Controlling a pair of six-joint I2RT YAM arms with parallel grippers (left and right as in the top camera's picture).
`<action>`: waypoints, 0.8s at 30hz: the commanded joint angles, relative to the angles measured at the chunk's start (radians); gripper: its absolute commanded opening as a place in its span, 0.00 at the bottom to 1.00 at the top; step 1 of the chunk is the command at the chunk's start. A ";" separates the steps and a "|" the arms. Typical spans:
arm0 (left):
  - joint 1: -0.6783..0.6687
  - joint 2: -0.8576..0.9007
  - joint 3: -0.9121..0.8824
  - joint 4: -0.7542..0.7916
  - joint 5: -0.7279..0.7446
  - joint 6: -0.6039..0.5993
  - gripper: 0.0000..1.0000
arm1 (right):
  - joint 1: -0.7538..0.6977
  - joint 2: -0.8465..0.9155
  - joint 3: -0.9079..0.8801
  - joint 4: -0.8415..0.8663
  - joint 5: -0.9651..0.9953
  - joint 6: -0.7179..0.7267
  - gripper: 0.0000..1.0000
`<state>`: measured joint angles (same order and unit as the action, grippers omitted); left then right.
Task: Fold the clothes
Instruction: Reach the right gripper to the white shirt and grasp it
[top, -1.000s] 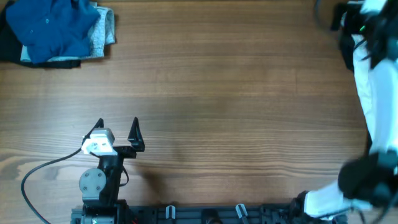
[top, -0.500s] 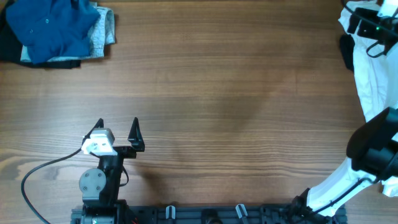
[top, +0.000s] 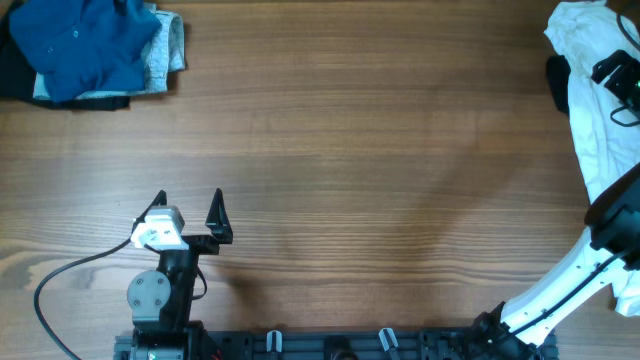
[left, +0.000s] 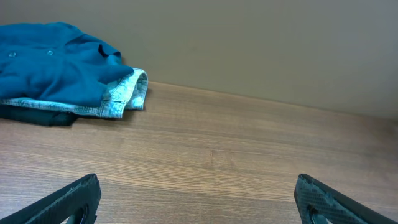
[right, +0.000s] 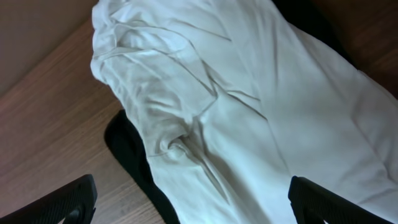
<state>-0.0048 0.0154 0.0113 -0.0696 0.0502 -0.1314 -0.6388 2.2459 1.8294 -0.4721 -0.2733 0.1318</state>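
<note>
The clothes lie in two heaps. A crumpled white T-shirt lies at the table's far right over a black garment. In the right wrist view the white T-shirt fills the middle and right, with the black garment under its left edge. My right gripper hovers open just above the shirt, gripping nothing. At the back left a blue garment rests on a grey garment and a black one. My left gripper stands open over bare wood near the front, far from both heaps.
The right arm runs from the front rail up along the right edge, its wrist over the shirt. A cable loops at the front left. The left wrist view shows the blue pile by the back wall.
The right wrist has moved rightward and toward the front over the white T-shirt, uncovering the shirt's top. The left arm has not moved. Both grippers have stayed open.
</note>
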 joint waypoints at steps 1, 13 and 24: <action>-0.005 -0.005 -0.006 -0.003 0.012 0.023 1.00 | 0.011 0.017 0.016 0.029 -0.043 0.033 1.00; -0.005 -0.005 -0.006 -0.002 0.012 0.023 1.00 | 0.053 0.098 0.016 0.228 -0.076 0.083 0.99; -0.005 -0.005 -0.006 -0.002 0.012 0.023 1.00 | 0.105 0.166 0.016 0.291 0.055 0.130 0.98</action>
<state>-0.0048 0.0154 0.0113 -0.0696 0.0502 -0.1314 -0.5388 2.3898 1.8294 -0.1787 -0.3042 0.2420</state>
